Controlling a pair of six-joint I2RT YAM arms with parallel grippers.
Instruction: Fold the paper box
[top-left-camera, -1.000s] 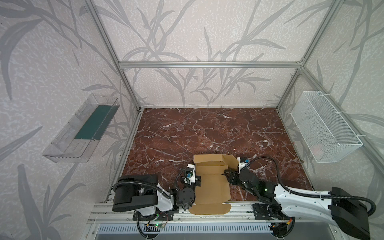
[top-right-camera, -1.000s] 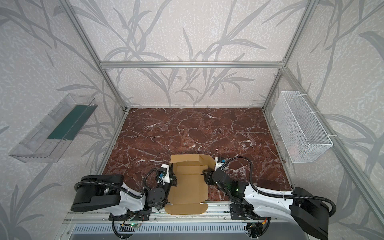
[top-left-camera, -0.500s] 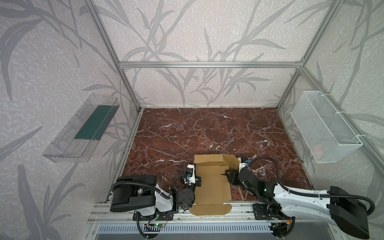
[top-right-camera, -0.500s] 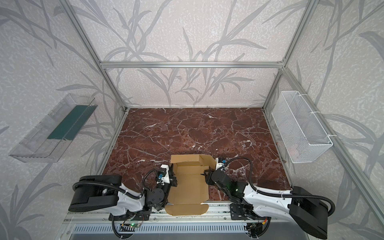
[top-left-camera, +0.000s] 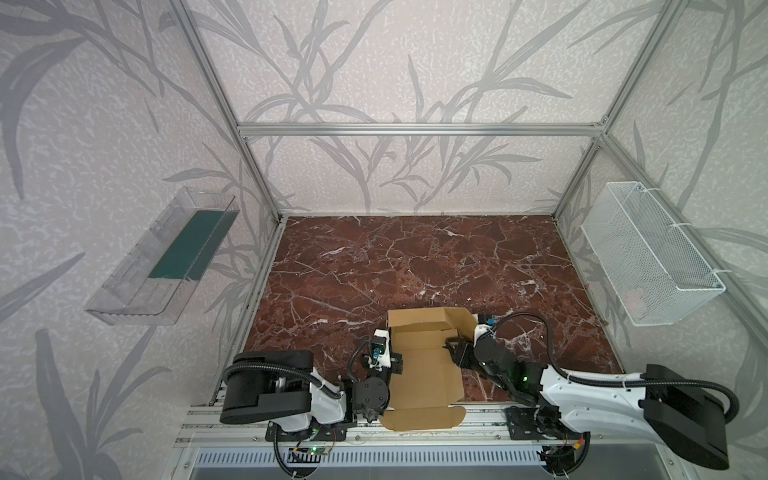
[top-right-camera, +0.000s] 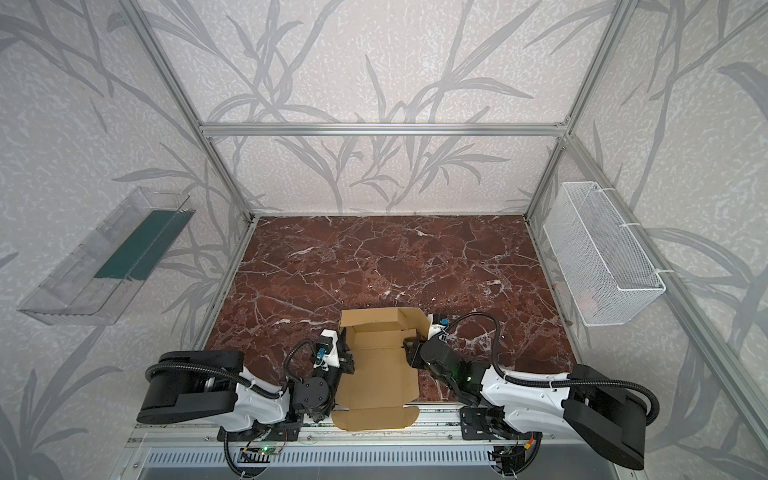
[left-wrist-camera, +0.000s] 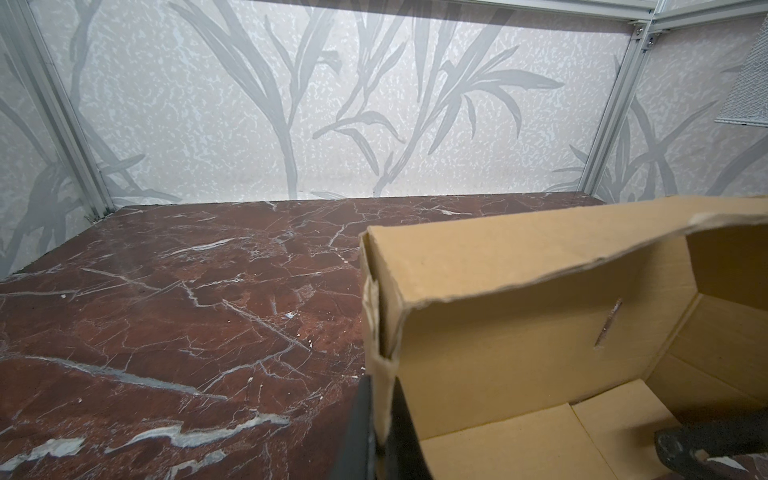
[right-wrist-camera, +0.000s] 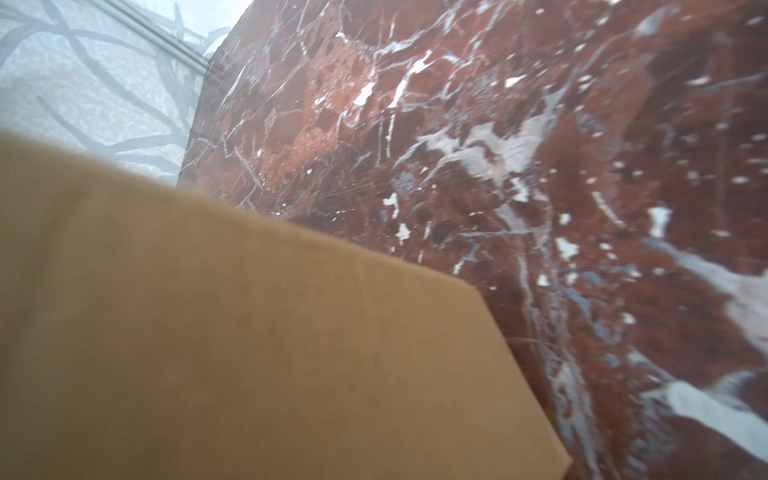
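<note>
The likeliest slip, I judged, was the side flap (top-left-camera: 460, 323) springing outward, since it leaned away from the box and corrugated board resists its creases; a push from the right gripper (top-left-camera: 454, 348) could also have skidded the paper box (top-left-camera: 424, 374) toward the front rail (top-left-camera: 478, 415), which its near flap overhung; the pinch of the left gripper (left-wrist-camera: 381, 415) on a thin wall edge might have crumpled it. The box lay at the near edge of the marble table (top-left-camera: 415, 266), between the arms; the left gripper was clamped on its left wall; the right one sat just inside the right wall — whether it held cardboard, I could not tell.
</note>
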